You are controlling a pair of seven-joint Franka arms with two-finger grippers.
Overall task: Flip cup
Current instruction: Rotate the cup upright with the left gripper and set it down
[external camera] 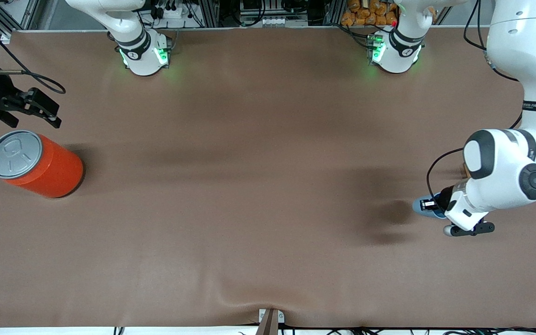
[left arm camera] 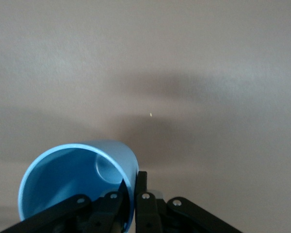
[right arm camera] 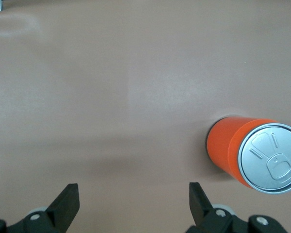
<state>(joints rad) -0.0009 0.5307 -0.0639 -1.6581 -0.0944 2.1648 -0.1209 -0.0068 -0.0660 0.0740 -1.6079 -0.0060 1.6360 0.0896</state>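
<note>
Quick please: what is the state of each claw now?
Left claw: shut on the rim of the blue cup.
Right claw: open, holding nothing, near the orange can.

Table [external camera: 258, 186]: covered edge to edge in matte brown sheet, faintly creased near 6 o'clock, where a small metal bracket [external camera: 270, 318] sits. Aluminium framing [external camera: 212, 11], cables and electronics along 12 o'clock. Soft overhead light; diffuse shadows toward 3 o'clock.
</note>
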